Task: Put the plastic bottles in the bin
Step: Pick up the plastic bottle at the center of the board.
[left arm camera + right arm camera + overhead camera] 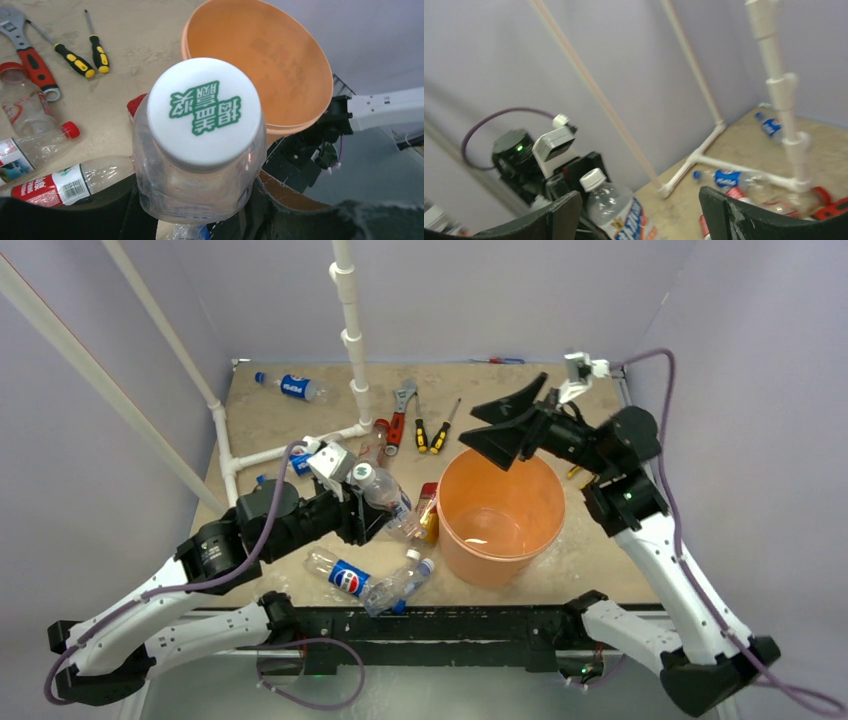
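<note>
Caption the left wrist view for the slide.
Left end effector grips a white-capped bottle, orange bin beyond, wrench and screwdrivers on the table.

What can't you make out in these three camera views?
- Left wrist view: the white-capped bottle fills the middle of the frame, hiding how it is gripped.
- Top view: inside the bin, only a pale glint shows; contents unclear.
- Right wrist view: blurred; labels on the bottles by the pipe frame are unreadable.
</note>
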### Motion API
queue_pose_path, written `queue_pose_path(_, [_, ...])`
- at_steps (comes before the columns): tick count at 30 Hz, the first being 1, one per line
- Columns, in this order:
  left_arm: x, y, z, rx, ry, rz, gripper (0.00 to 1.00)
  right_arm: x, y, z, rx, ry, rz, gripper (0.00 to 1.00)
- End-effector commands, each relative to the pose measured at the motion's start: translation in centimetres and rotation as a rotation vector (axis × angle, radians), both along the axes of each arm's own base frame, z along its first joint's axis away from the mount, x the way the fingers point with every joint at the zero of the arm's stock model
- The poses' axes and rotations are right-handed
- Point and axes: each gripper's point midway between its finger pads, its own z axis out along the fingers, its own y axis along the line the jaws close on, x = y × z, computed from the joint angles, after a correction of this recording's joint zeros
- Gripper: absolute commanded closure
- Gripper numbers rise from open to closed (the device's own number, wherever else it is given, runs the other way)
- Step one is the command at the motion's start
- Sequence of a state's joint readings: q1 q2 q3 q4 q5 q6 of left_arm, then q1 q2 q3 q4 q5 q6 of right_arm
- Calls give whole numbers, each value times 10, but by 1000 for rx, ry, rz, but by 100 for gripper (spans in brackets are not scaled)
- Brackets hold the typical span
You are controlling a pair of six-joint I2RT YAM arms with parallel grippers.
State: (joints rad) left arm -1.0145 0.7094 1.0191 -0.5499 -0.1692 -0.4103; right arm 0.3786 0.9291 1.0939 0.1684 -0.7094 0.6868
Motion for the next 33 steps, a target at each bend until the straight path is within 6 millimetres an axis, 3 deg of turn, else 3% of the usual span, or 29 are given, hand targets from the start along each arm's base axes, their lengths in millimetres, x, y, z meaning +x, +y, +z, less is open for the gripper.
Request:
queue_pose_path(1, [-22,-9,25,-5,-53,-165,58,-16,37,24,-38,-93,93,9])
queue_pose_path(4, [-36,-13,31,-14,-47,-248,55,-20,59,17,-65,-90,133,10])
queue_pose_path(10, [-47,-12,29,-5,-47,-305,55,-31,80,13,-74,-121,180,14])
queue_pose_path(21, [-49,-16,24,9,-51,-334,54,-66,122,18,-68,-151,294,19])
queue_pose_path(33, [-45,-15,15,23,-34,-312,54,-73,145,0,-143,-131,272,27])
